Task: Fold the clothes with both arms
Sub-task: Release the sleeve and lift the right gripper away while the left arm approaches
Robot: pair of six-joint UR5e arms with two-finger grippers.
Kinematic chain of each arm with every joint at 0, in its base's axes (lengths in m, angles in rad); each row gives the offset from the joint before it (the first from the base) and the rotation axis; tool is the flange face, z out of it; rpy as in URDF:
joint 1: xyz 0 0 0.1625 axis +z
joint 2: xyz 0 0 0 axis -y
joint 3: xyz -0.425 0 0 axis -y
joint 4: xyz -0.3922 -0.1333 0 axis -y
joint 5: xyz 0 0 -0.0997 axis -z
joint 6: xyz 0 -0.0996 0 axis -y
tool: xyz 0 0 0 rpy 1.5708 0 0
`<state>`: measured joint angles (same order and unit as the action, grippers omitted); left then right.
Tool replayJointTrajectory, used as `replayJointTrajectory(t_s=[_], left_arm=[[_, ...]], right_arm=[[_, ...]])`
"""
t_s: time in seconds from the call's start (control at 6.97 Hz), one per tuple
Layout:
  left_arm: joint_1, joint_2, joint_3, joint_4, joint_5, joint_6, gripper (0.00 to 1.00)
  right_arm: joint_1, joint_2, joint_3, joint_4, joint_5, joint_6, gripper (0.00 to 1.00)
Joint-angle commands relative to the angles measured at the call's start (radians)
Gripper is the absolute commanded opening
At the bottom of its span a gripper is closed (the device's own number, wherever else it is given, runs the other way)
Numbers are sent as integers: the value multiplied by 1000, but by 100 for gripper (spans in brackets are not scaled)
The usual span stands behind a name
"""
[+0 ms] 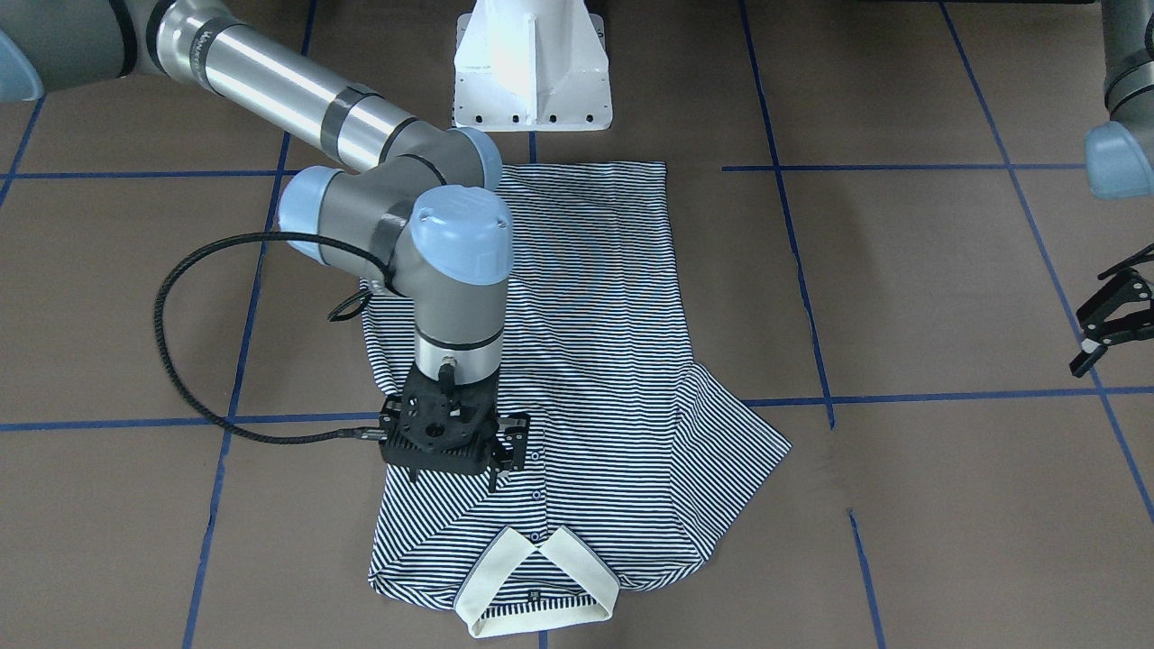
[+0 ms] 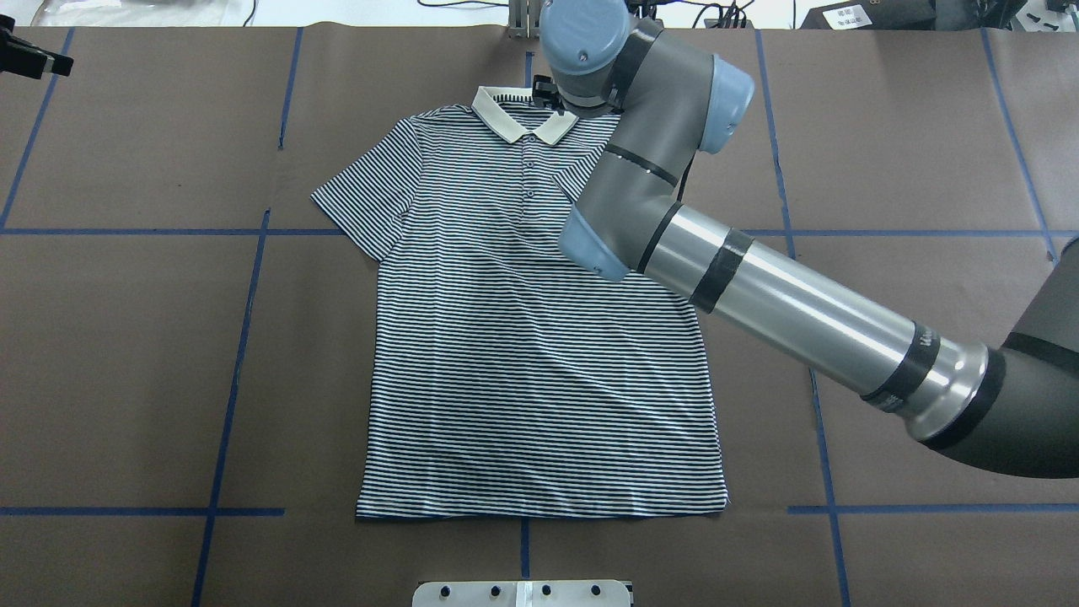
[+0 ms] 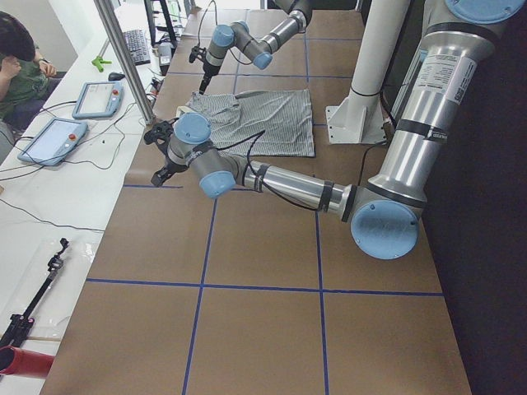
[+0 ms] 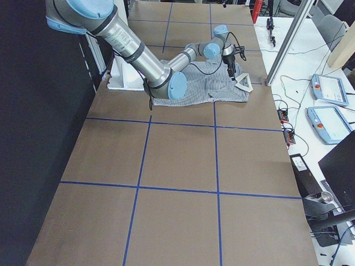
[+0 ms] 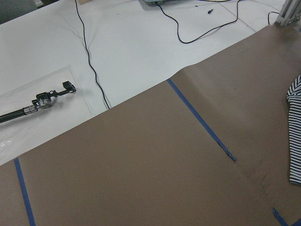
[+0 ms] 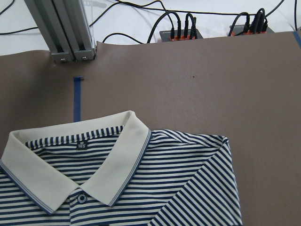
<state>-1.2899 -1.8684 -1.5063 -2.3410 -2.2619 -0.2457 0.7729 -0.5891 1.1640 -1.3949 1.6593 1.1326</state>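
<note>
Jaws of the right gripper [image 1: 501, 451] point down at the polo shirt [image 1: 595, 297] beside its placket [image 1: 538, 469] (apart or together, I cannot tell). The shirt lies face-up on the surface [image 1: 902, 270]. The left gripper [image 1: 1107, 329], jaws apart, hangs off-cloth. I judge it should pinch the spread sleeve [image 1: 730, 442] at its hem and fold it in squarely.

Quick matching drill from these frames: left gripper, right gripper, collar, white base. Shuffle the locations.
1. left gripper
2. right gripper
3. collar
4. white base

A. above the shirt's chest
B. just past the shirt's hem
C. over bare table, away from the shirt
D. shirt's end farthest from the robot

Pairs: 1-C, 2-A, 3-D, 4-B
</note>
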Motion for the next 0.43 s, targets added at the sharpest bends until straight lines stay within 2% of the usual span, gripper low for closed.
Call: replayJointTrajectory(t_s=[0.0,0.14,0.29], left_arm=[[141,-67,41,-23,74,-227,100],[232,-95,44,-18,172,-429,96],[291,-122,52,-15,233,-589,81]], right_arm=[[162,-145,119,5,207,-242,100],[268,-234,168,8,350,-401,100],[364,-314,180,48,467,-538,100]])
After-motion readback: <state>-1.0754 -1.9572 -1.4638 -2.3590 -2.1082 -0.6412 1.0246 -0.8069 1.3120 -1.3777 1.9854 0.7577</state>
